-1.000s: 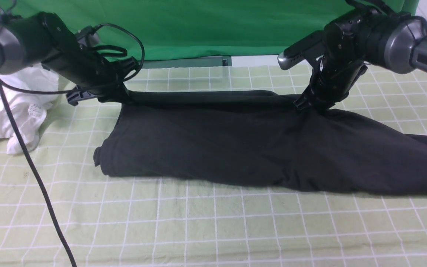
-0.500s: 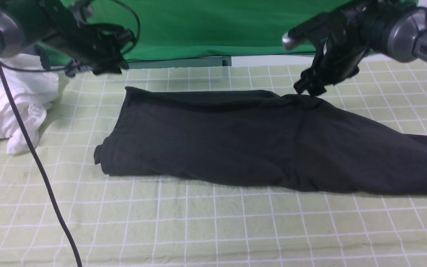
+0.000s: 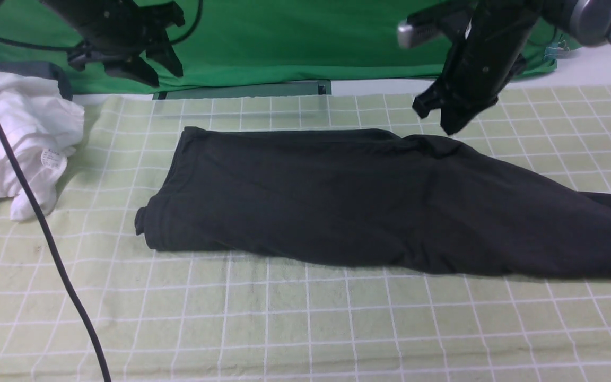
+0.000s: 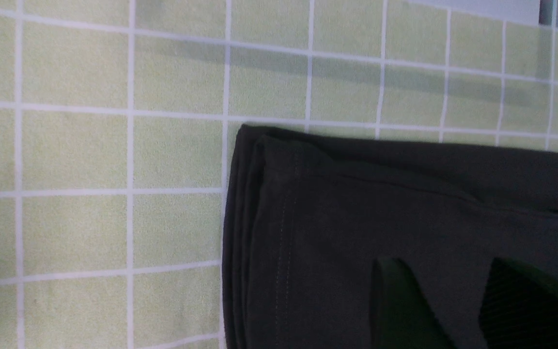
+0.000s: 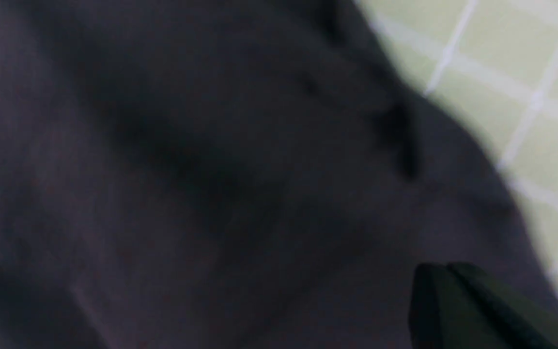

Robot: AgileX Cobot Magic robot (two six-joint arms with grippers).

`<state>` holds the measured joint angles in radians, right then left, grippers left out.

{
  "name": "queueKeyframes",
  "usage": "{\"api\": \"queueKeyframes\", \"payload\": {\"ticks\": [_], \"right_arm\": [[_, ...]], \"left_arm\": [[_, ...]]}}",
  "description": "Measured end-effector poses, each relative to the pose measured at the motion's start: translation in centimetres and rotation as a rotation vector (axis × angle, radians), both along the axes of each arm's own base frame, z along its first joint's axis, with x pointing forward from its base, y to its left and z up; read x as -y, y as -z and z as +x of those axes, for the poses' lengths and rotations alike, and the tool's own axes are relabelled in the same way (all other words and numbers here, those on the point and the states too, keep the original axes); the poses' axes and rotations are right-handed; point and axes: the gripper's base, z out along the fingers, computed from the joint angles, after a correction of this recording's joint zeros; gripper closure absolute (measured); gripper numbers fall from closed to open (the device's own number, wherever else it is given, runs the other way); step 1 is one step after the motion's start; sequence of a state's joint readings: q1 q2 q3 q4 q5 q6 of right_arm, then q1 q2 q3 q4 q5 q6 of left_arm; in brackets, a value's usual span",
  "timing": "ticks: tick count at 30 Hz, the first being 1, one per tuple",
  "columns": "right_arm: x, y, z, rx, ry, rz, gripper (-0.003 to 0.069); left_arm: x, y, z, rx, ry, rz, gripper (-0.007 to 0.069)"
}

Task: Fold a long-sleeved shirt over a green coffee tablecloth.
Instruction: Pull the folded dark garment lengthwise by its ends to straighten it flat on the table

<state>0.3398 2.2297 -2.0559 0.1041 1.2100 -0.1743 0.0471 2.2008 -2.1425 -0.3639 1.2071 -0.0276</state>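
Shirt (image 3: 337, 196) on the tablecloth (image 3: 305, 318), another garment (image 3: 19, 132) to its left

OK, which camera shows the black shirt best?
The front view: the long-sleeved shirt shows almost whole, lying folded on the green coffee tablecloth. The left wrist view shows only one hemmed corner; the right wrist view, a blurred patch.

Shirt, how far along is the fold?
Done: the long-sleeved shirt lies folded lengthwise into a band on the green coffee tablecloth. In hand: nothing; the left gripper and right gripper hover clear of it, empty. Left: its right end sprawls out, so crosswise folds likely remain.
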Motion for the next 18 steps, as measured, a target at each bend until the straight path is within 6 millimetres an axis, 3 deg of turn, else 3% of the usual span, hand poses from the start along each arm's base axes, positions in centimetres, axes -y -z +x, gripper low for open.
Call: {"api": "queueKeyframes", "payload": {"ticks": [4,9,12,16,18], "right_arm": [[-0.4,3.7,0.1,-0.094,-0.015,0.001,0.0652],[-0.8,6.6,1.9,0.01,-0.016,0.013,0.0652],[-0.8,6.9,3.6,0.19,-0.036,0.004,0.0643],[-1.0,6.3,5.4,0.418,-0.077,-0.006,0.0603],[-1.0,6.0,5.6,0.44,-0.081,-0.007,0.0586]], "left_arm": [[0.4,1.0,0.0,-0.03,0.024,0.005,0.0492],[1.1,3.4,-0.6,-0.112,0.053,0.018,0.0589],[1.3,4.8,-0.9,-0.15,0.063,0.051,0.0595],[1.1,5.2,-0.7,-0.125,0.054,0.088,0.0563],[1.0,5.1,-0.5,-0.112,0.05,0.096,0.054]]}}
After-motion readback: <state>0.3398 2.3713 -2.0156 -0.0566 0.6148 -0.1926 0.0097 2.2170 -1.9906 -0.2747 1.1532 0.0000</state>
